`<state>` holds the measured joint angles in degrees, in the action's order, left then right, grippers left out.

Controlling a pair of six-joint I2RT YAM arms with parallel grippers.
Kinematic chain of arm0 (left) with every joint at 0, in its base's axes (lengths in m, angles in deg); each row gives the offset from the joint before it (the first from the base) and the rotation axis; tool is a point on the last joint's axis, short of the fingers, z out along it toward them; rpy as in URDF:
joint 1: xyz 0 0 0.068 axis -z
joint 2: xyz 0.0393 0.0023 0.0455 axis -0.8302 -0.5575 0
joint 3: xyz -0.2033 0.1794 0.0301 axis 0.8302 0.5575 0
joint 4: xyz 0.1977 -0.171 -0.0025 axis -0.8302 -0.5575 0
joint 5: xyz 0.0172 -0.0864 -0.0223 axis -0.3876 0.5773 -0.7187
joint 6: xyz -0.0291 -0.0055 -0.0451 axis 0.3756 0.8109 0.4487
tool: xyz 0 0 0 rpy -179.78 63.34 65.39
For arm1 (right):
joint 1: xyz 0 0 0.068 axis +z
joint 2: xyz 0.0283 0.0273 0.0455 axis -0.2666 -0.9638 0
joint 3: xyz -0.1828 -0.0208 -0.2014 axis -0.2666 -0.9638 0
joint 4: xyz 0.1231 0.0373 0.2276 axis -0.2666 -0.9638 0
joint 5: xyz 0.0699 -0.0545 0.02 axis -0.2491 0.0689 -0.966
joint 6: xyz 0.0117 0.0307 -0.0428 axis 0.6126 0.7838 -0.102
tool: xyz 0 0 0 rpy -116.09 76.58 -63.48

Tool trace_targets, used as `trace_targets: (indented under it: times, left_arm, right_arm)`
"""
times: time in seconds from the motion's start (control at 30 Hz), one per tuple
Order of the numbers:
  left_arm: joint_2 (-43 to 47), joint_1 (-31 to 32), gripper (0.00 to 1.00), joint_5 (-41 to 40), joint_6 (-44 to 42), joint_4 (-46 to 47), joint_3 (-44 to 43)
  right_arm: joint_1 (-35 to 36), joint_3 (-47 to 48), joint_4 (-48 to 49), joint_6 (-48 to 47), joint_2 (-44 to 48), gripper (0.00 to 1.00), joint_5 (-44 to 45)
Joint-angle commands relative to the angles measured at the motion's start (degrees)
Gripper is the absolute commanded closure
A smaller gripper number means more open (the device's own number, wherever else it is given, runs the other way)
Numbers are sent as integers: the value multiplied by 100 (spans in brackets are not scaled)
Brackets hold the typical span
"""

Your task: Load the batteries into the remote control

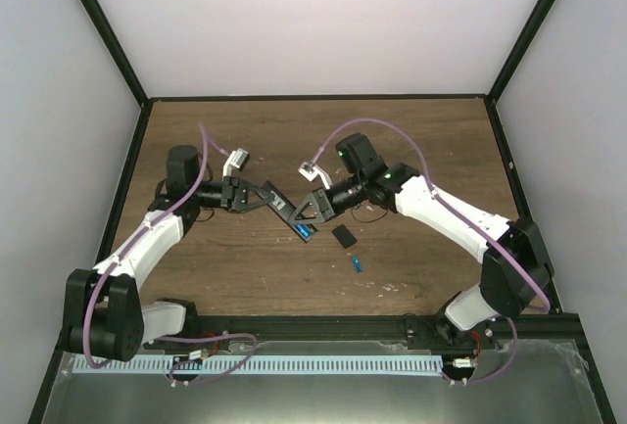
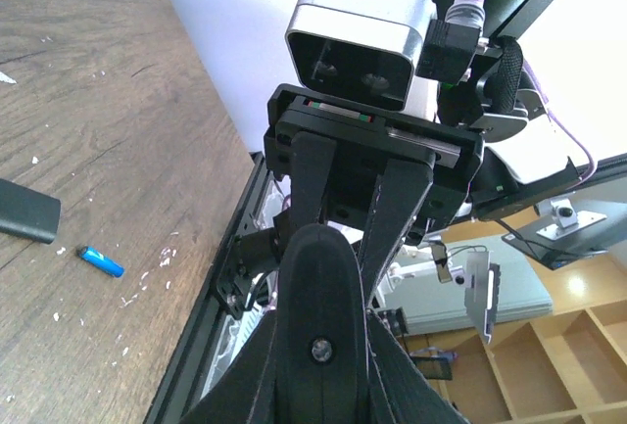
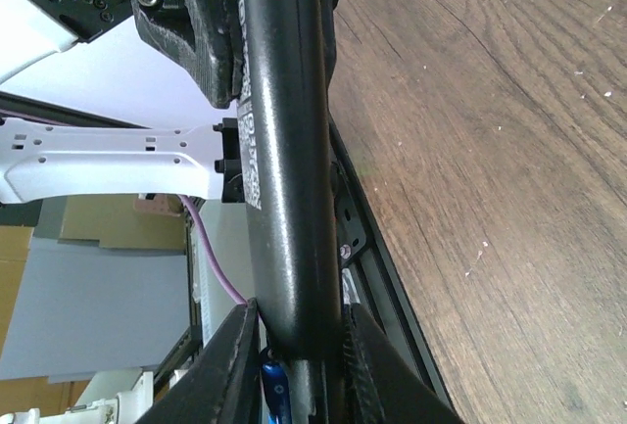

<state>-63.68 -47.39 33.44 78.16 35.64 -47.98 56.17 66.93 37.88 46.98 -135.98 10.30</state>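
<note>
Left arm reaches in from the near-left corner over the wooden surface [image 1: 245,130]. Left hand [image 1: 263,195] is clamped on one end of the remote control [image 3: 289,169]. In the right wrist view, one of its fingers [image 3: 186,23] presses flat against the bar's side, just above a white printed label.

Centre: the remote control is a slim black bar spanning the gap between the two hands. It runs diagonally in the top view, from upper left to lower right.

Right hand [image 3: 294,365] is also closed on the remote control, at the opposite end, with a finger tight against each long side. A blue battery [image 3: 274,388] shows at this end, just beside one finger. Cannot tell whether it sits in the recess. The bar is held clear of the surface.

Right of the hands, a small flat black piece [image 1: 344,236] lies on the surface, apart from the remote control.

Further right and nearer the arm bases, a loose battery [image 1: 359,265], bright blue, lies on its side on the surface near the black piece, with nothing touching it.
</note>
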Motion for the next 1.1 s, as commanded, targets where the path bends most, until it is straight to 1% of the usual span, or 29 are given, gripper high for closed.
trace_targets:
  times: [0.0, 0.23, 0.43, 0.67, 0.83, 0.87, 0.93, 1.07]
  left_arm:
    - [-58, -8, 100, -89, 103, 352, -181]
    - [-105, -8, 100, -89, 159, 410, -230]
    - [-113, -3, 100, -91, 160, 419, -227]
    - [-87, -12, 100, -88, 151, 419, -218]
    - [-90, -20, 100, -102, 25, 299, -229]
    - [-101, -25, 100, -119, -55, 221, -237]
    - [-141, -36, 100, -184, -320, -99, -281]
    - [-249, -56, 100, -405, -841, -685, -389]
  right_arm:
    - [95, -137, -155, -214, 183, 85, 3]
    - [136, -154, -98, -279, 132, 85, -98]
    - [198, -189, -59, -307, 58, 88, -161]
    - [209, -221, 6, -306, 65, 87, -112]
    - [197, -130, -68, -384, 190, 76, 334]
    - [188, -100, -102, -412, 254, 72, 591]
    - [148, -69, -155, -458, 408, 60, 1006]
    - [4, -122, -224, -506, 794, 49, 1678]
